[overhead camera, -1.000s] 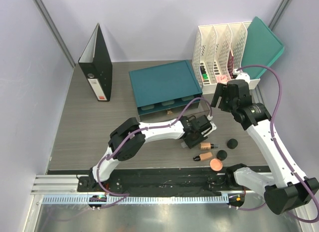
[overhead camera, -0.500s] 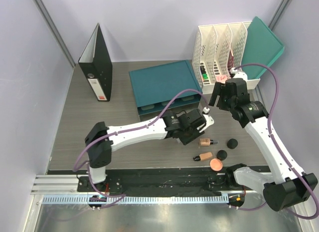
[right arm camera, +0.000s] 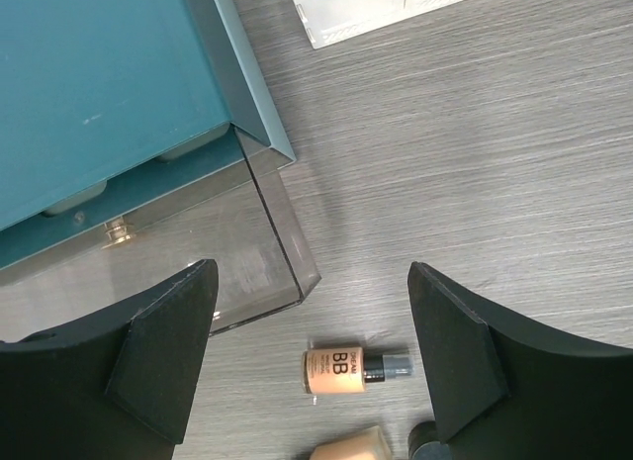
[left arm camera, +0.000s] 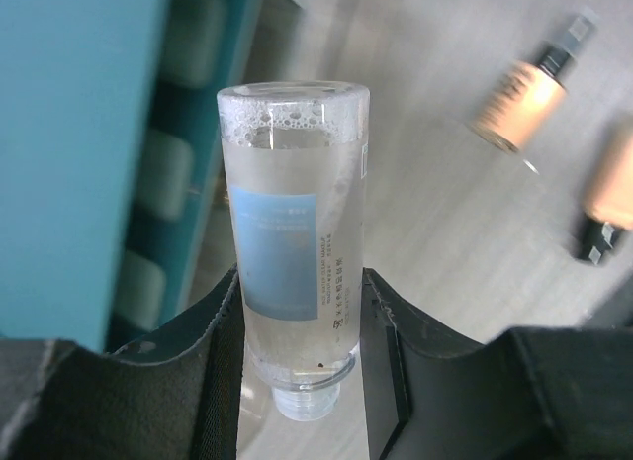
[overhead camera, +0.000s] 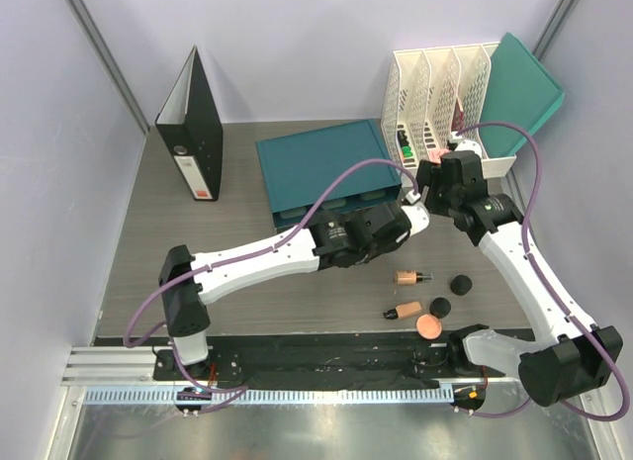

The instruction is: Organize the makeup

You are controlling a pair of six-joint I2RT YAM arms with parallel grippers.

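Peach disc (overhead camera: 428,326): lies nearest the bases, beside a black jar (overhead camera: 440,307).
Tan tubes (overhead camera: 408,278): lie flat at 5 o'clock of the left gripper (left arm camera: 299,302); could roll if brushed.
Left gripper: pinches the clear bottle (left arm camera: 292,223) near its cap; may let the smooth wall slip.
Right gripper (right arm camera: 312,331): hangs spread wide, empty, at 2 o'clock of the left; risks an arm-to-arm knock.
Clear drawer (right arm camera: 282,223): stands open at 11 o'clock of the tubes; could catch the bottle's end.
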